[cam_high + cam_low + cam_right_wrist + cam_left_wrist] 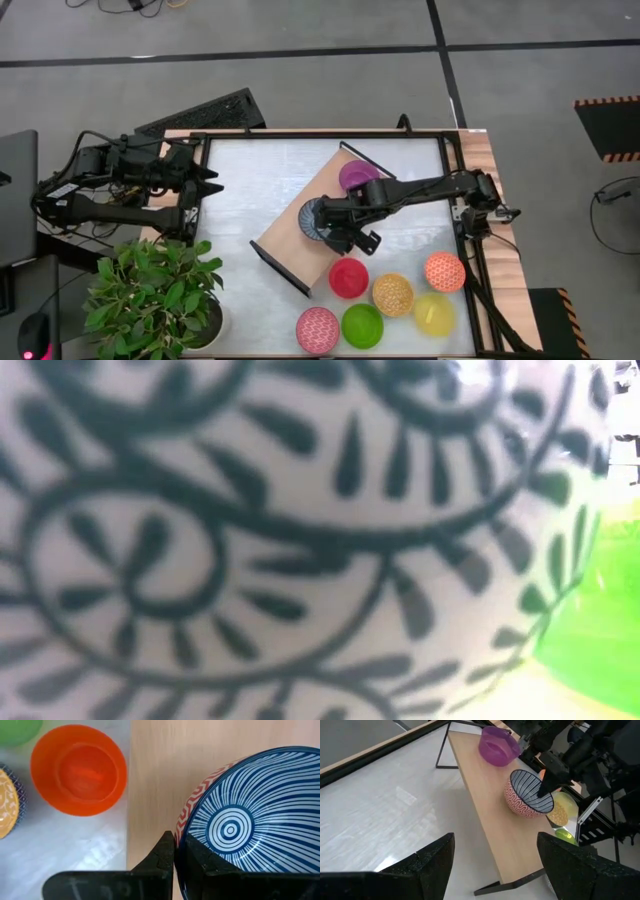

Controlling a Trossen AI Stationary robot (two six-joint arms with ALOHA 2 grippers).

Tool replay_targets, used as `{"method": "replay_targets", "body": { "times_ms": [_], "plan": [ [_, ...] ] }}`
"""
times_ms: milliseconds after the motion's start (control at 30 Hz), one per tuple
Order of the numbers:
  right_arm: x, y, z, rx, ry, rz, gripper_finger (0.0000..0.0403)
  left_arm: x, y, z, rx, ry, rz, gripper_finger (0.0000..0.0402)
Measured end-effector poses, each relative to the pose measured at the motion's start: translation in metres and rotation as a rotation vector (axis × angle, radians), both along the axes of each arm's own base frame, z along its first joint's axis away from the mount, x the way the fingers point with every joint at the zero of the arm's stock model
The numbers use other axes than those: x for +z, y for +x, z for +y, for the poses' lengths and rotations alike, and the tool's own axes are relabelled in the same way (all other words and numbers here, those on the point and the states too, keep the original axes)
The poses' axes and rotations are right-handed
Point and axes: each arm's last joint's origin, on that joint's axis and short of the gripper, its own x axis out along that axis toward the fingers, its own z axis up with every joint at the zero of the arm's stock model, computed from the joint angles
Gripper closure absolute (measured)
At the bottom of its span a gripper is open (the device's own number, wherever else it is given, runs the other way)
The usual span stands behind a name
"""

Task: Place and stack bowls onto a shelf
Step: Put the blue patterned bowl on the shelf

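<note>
The shelf (300,225) is a light-wood board with black end frames, lying slantwise on the white table. A plain purple bowl (357,175) stands on its far end. A bowl striped blue inside, red-and-white outside (313,218), is at the board's middle. My right gripper (335,228) is shut on its rim. My left gripper (212,185) waits open by the table's left edge. Its fingers frame the left wrist view around (495,865), which looks at the board (485,815) and the striped bowl (527,795). My right gripper (176,840) pinches the striped bowl's rim (181,827) on the side toward the table's right. One finger (161,855) is outside the wall and the other (202,862) inside. The fingers slant down from above and from the right. The bowl stands upright on the board (160,775).
Six more bowls crowd the table's near right: red (348,277), yellow-orange lattice (393,294), orange lattice (445,271), yellow (434,313), green (362,325), pink lattice (317,329). A potted plant (155,295) stands near left; a patterned bowl (250,540) fills the low view.
</note>
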Motion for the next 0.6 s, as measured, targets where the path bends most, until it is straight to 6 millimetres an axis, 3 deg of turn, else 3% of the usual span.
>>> {"method": "replay_targets", "body": {
  "times_ms": [100,333,600],
  "plan": [
    [0.0002,0.0005,0.0001,0.000,0.000,-0.005,0.0364,0.0000,0.0000,0.0000,-0.001,0.000,0.000,0.0132],
    [0.0013,0.0015,0.0001,-0.001,0.001,-0.022,0.0306,0.0000,0.0000,0.0000,-0.011,0.015,0.003,0.0132],
    [0.0030,0.0051,0.0007,-0.001,0.007,-0.063,0.0289,0.0000,0.0000,0.0000,-0.011,0.015,0.003,0.0132]
  ]
}}
